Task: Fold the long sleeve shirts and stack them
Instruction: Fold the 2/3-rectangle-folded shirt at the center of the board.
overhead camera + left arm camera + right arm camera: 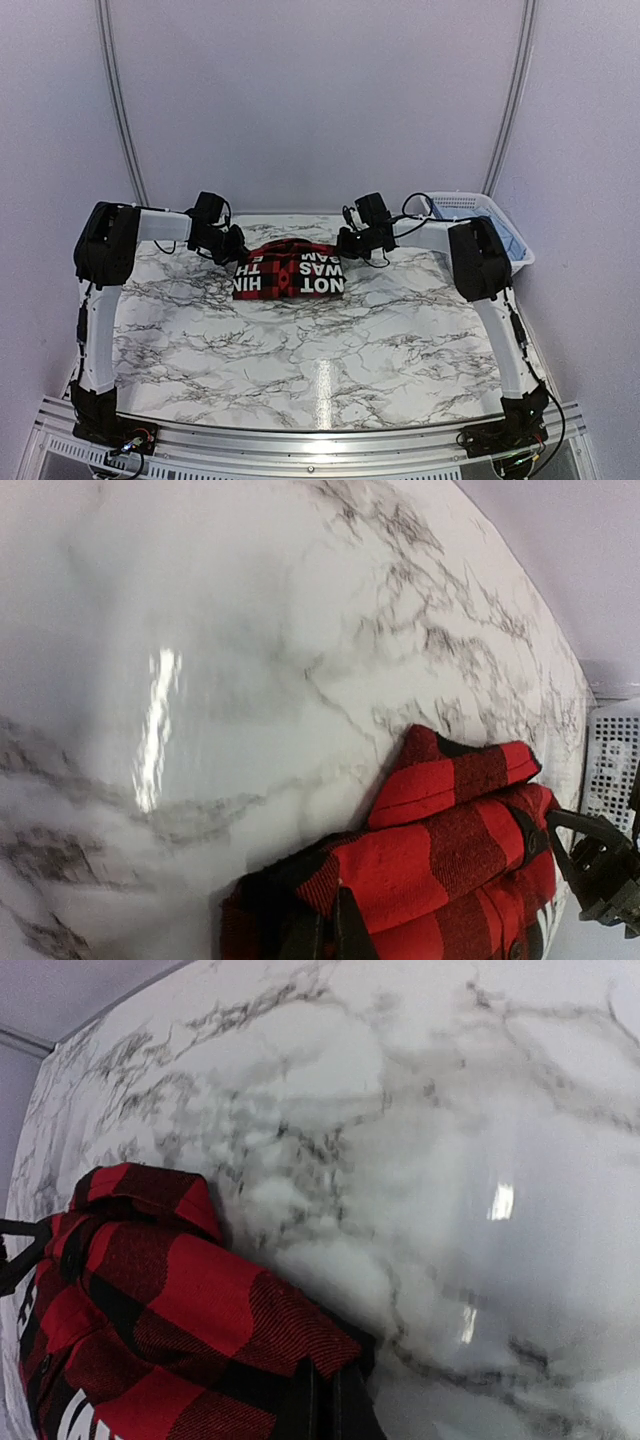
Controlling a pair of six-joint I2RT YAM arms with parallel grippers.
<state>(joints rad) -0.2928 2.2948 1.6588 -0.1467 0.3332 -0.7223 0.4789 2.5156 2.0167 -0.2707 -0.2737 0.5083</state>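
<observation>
- Red-and-black buffalo-check shirt [290, 268] sits at the far middle of the marble table [330, 360], bundled into a compact rectangle with white lettering facing up
- left gripper [325, 932] is at the shirt's left end, fingers pinched together on a corner of the cloth right down at table level
- right gripper [325, 1400] mirrors it on the right end, closed on a thin bit of the edge
- so imo the step in hand is a two-handed fold or tidy-up, both ends held and the cloth slack in between
- to do it well, lift both ends by the same amount and move them together, otherwise the layers slide and the bundle goes skewed
- keep a little tension across the middle so the collar flap showing in both wrist views doesn't flop open
- the right pinch looks like it has only a thin bit of cloth in it — make sure the bottom layer comes along instead of dragging over the marble
- lay it flat before letting go
- white lattice basket [470, 205] is off the far right corner, well apart from the shirt, with some pale blue cloth [510, 245] in it — probably the other shirt, can't tell for sure
</observation>
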